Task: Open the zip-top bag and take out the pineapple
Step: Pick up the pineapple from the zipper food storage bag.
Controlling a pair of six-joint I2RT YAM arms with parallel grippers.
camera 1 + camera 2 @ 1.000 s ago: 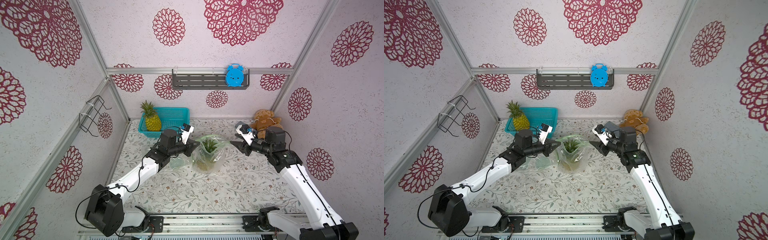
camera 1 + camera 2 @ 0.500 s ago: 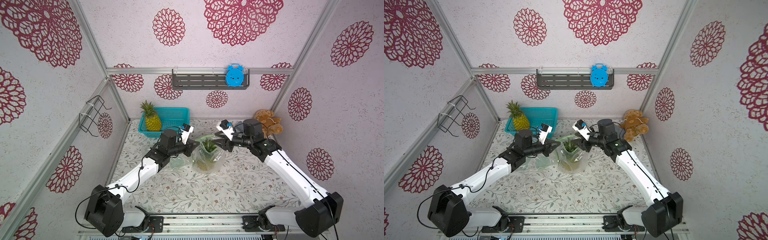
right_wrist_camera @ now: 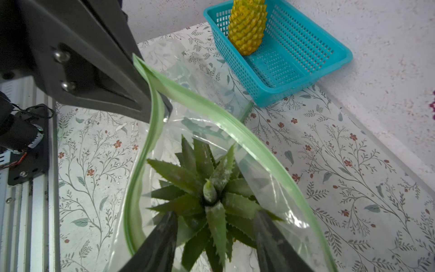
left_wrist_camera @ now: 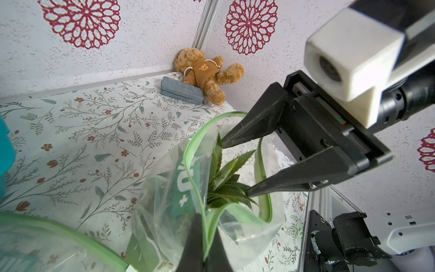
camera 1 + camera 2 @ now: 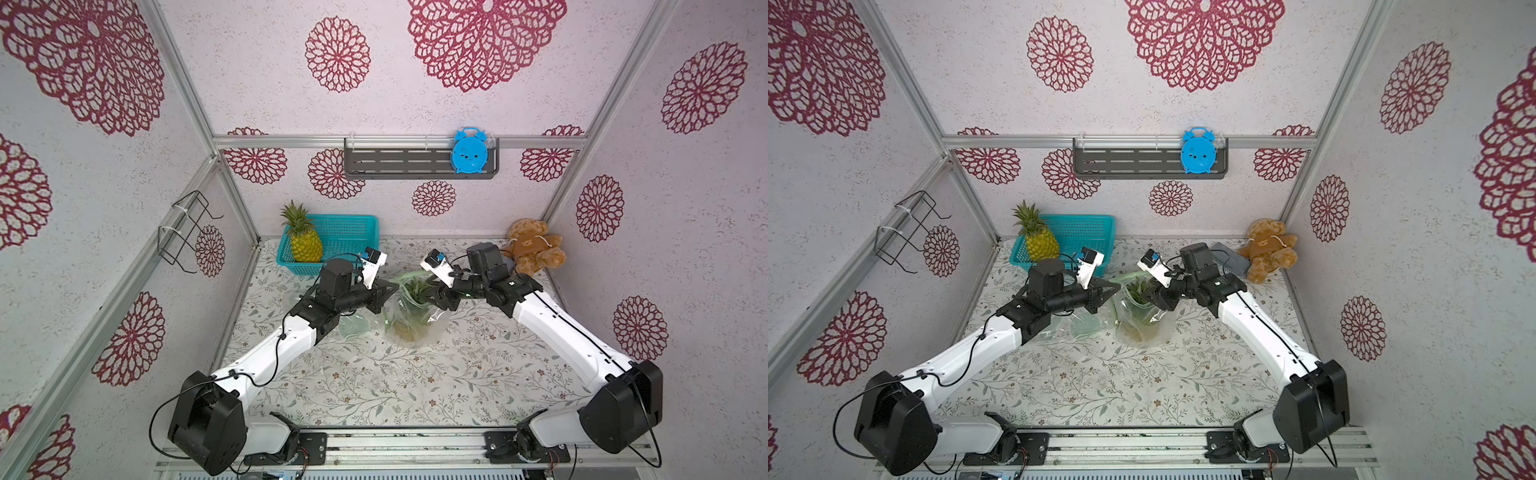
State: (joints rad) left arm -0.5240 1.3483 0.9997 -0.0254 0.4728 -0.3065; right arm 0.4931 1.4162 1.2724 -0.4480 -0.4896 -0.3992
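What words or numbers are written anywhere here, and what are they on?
"+" and a round "0" or "O": white print on the green patch of the zip-top bag; the rest is folded away.
Second bag lying flat: white print, too blurred to read.
Blue alarm clock: marks on its face too small to read.
Teddy bear: only a little bear face on its shirt, no words.

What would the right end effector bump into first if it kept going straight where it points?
Most likely the leafy top of the pineapple: the open right end effector straddles its leaves at the mouth of the bag.
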